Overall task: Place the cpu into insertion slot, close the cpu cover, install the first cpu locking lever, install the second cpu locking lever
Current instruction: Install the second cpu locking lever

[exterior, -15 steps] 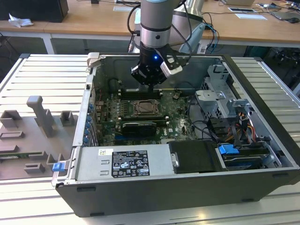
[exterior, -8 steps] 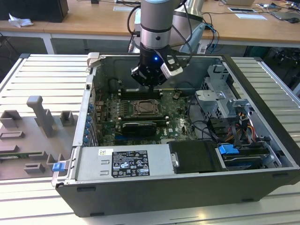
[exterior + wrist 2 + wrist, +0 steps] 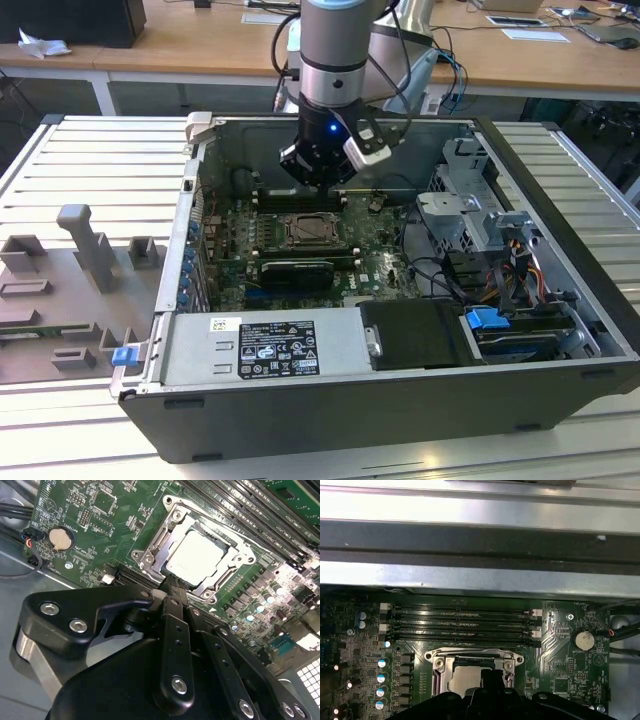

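- Inside the open computer case (image 3: 560, 190), your gripper (image 3: 318, 182) hangs over the far half of the green board (image 3: 385, 245), just past the far edge of the insertion slot (image 3: 305, 229).
- In the second wrist view, the gripper (image 3: 172, 582) has its fingertips drawn together into one narrow black tip with no gap and nothing between them, so you are clenched and empty.
- The cpu (image 3: 195, 558) already lies flat in the insertion slot (image 3: 196, 560), its pale metal face showing through the centre.
- The cpu cover (image 3: 235, 542), the silvery frame plate, appears to lie down around the chip; I judge it closed or nearly so, though whether it is fully seated is hard to tell.
- The relation that matters: the slot sits just beyond your fingertips, close ahead of them, with the tip at the frame's edge. Whether the tip touches that edge, you cannot tell.
- In the first wrist view, the cpu (image 3: 467, 677) is just ahead of the gripper (image 3: 489, 676), and the long black memory slots (image 3: 462, 625) run crosswise beyond it, toward the case wall.
- In the exterior view, the slot's square frame sits squarely with the board, the memory slots just beside its far side.
- The locking levers cannot be made out clearly.
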`<state>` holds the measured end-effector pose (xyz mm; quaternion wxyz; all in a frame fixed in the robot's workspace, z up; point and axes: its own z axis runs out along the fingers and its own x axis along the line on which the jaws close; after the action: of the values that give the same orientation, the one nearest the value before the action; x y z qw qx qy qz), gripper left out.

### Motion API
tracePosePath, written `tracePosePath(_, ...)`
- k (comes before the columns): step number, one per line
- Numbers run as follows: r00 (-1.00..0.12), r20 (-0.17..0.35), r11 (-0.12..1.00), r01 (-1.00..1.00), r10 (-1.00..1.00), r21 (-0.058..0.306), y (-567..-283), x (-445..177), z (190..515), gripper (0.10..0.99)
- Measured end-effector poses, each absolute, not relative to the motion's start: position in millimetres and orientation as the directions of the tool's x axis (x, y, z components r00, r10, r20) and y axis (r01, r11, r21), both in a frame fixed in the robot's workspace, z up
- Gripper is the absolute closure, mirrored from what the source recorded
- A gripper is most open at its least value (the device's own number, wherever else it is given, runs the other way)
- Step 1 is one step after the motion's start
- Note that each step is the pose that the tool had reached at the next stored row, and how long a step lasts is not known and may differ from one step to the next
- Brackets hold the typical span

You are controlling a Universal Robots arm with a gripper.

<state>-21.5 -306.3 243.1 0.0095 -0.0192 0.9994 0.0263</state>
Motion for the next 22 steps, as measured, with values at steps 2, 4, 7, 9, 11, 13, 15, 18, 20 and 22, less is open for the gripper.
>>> tracePosePath(2,-0.999,-0.02,0.998,-0.039,-0.038,0.052,-307.4,-21.5,243.1,0.98)
tracePosePath(4,-0.999,-0.02,0.998,-0.039,-0.038,0.052,-308.2,-21.5,243.1,0.98)
tracePosePath(7,-0.999,-0.02,0.998,-0.039,-0.038,0.053,-309.8,-21.5,243.1,0.98)
tracePosePath(9,-0.999,-0.019,0.998,-0.039,-0.038,0.055,-312.2,-21.5,243.1,0.98)
tracePosePath(11,-0.999,-0.017,0.997,-0.039,-0.037,0.073,-315.5,-21.6,243.1,0.98)
tracePosePath(13,-0.999,-0.016,0.996,-0.039,-0.037,0.084,-320.7,-21.5,242.9,0.98)
tracePosePath(15,-0.999,-0.016,0.996,-0.038,-0.037,0.084,-326.1,-21.6,242.9,0.98)
tracePosePath(18,-0.999,-0.016,0.996,-0.038,-0.037,0.084,-335.2,-21.5,242.9,0.98)
tracePosePath(20,-0.999,-0.016,0.996,-0.039,-0.037,0.084,-338.2,-21.5,242.9,0.98)
tracePosePath(22,-0.999,-0.016,0.996,-0.038,-0.037,0.084,-339.3,-21.6,243.0,0.98)
